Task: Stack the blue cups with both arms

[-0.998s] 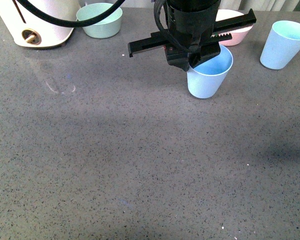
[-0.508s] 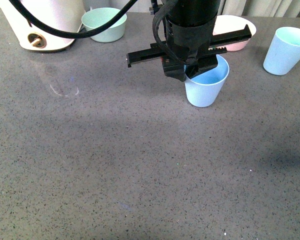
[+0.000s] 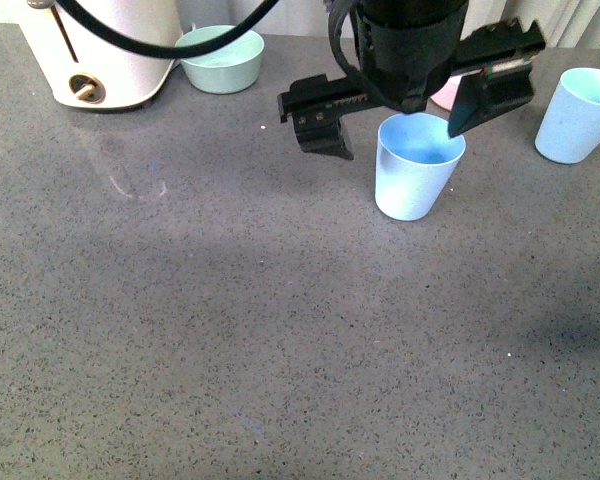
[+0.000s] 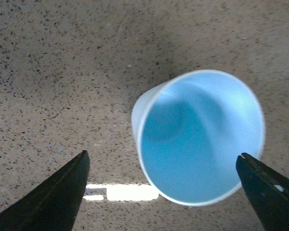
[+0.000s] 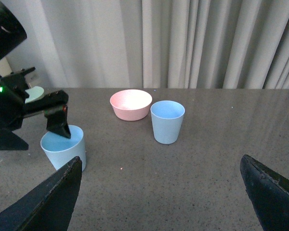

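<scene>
Bare grey tabletop (image 3: 230,350) fills lower front frame; upper centre, nearer blue cup (image 3: 416,175) stands upright on tabletop; left end effector (image 3: 397,143) hovers over it, jaws spread wide, one each side of rim, clear of it, gripping nothing; right end effector (image 5: 160,163) likewise wide open, empty; second blue cup (image 3: 580,115) upright at upper right edge; pink bowl (image 5: 130,104), green bowl (image 3: 220,58), white appliance (image 3: 100,50) along top.

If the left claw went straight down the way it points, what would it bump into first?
Probably the blue cup: it stands under the open left gripper, between its fingers. They look set to pass either side of it, then meet the table.
</scene>
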Motion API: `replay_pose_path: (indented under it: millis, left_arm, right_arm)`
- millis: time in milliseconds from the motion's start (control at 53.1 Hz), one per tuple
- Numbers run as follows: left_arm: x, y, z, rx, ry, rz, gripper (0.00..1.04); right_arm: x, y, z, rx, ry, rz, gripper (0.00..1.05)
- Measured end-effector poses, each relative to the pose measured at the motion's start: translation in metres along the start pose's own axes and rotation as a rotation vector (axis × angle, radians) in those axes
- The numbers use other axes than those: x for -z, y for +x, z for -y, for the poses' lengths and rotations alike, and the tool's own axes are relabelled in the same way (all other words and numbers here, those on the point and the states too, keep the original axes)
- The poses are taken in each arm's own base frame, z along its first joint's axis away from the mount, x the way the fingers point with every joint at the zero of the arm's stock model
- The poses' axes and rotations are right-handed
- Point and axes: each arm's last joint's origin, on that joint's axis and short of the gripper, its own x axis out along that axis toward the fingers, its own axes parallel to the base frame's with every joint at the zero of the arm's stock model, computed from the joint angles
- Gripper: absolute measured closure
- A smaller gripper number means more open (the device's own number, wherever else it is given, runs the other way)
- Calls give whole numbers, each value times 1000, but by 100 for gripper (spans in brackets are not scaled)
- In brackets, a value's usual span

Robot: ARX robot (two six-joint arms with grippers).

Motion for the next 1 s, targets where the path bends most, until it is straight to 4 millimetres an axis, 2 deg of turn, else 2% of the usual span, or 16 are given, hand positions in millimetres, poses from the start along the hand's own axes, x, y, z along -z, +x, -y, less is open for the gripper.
replay_pose_path:
  millis: [151,264,320,339,395,414,471,527,621,828,998]
  left_arm:
    - [-11,-40,6,85,-12,96,9]
    - [-21,-78,-11,107,-22,263,9]
    - [-27,-94,-30,68,20,487,15]
    - [-29,-102,-44,24,33,640,20]
    - [-27,-120,-82,-34,104,863,31]
    - [-26,-123,-89,-36,114,895,33]
    - [-16,-145,-129,-68,149,1058,43]
    - [-4,-161,-155,-107,169,1146,52]
    - [21,-172,-182,-127,208,1185,67]
    - [74,-164,-228,-154,280,1098,102]
    - [97,-175,-248,-154,284,1112,103]
  right_arm:
    - [0,0,0,0,0,0,9]
    - [0,0,0,0,0,0,9]
    - [0,0,0,0,0,0,9]
    - [0,0,0,0,0,0,9]
    - [0,0,0,0,0,0,9]
    - [0,0,0,0,0,0,9]
    - [0,0,0,1,0,0,9]
    - [0,0,0,1,0,0,9]
    - [0,0,0,-2,0,0,9]
    - [0,0,0,0,0,0,9]
    - [0,0,0,0,0,0,9]
